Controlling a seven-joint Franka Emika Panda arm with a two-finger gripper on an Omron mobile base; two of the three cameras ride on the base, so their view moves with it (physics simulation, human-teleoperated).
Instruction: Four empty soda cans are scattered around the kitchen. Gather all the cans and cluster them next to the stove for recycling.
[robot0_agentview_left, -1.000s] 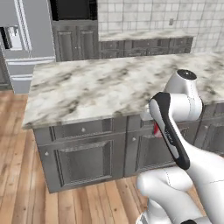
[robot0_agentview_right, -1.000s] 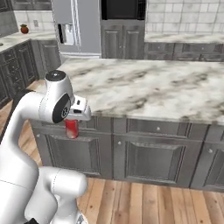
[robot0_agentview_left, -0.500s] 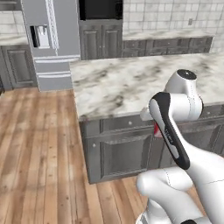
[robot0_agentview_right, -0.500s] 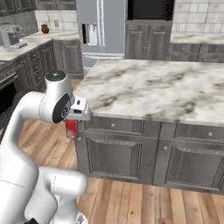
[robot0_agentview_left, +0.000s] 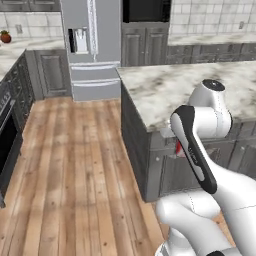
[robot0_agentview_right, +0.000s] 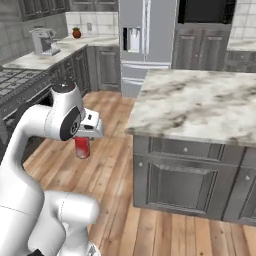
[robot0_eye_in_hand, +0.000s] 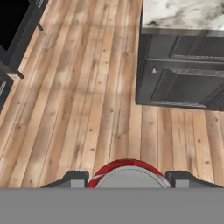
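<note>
Hand view: fingers (robot0_eye_in_hand: 72, 179) around red can (robot0_eye_in_hand: 127, 174)

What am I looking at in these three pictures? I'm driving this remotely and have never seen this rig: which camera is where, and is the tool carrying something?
It is a white robot arm on a driving base in a rendered kitchen. Two pictures come from cameras on the base, behind the arm to its left and right; the third looks along the tool itself, down at the wood floor.

The tool is shut on a red soda can, held upright above the floor; the hand view shows its grey top between the two dark fingertips.

To the arm's right stands a marble-topped island with dark cabinets. Ahead are the fridge and, on the left, the stove with black grates, beside a counter bearing a coffee machine.
</note>
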